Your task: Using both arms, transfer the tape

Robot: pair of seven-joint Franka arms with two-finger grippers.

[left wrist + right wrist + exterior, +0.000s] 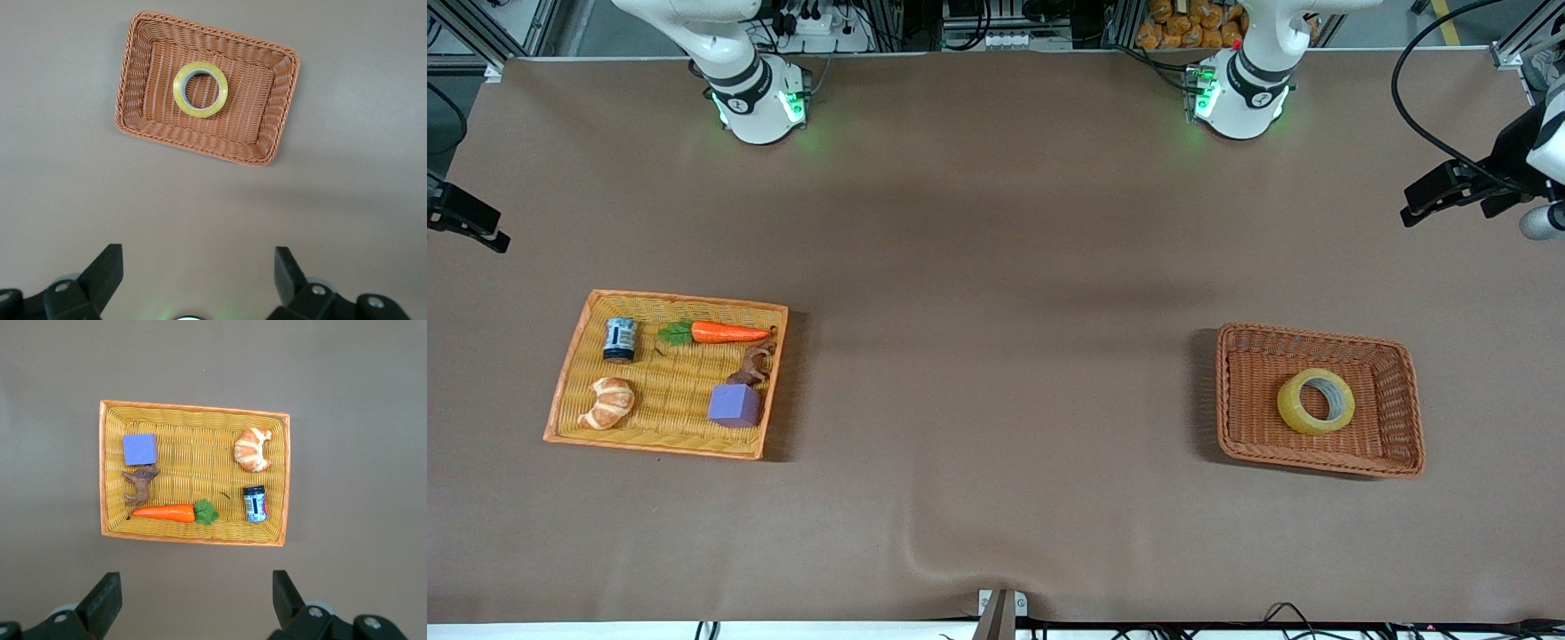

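Observation:
The tape, a yellowish ring with a grey core, lies flat in a brown wicker basket toward the left arm's end of the table. In the left wrist view the tape lies in the basket, far below my left gripper, which is open and empty high over the bare table beside the basket. My right gripper is open and empty, high over the table beside a yellow tray. The front view shows the arm bases and, at its side edges, the grippers.
The yellow tray toward the right arm's end holds a purple cube, a carrot, a croissant, a small can and a brown animal figure. My black grippers hang at the table's ends.

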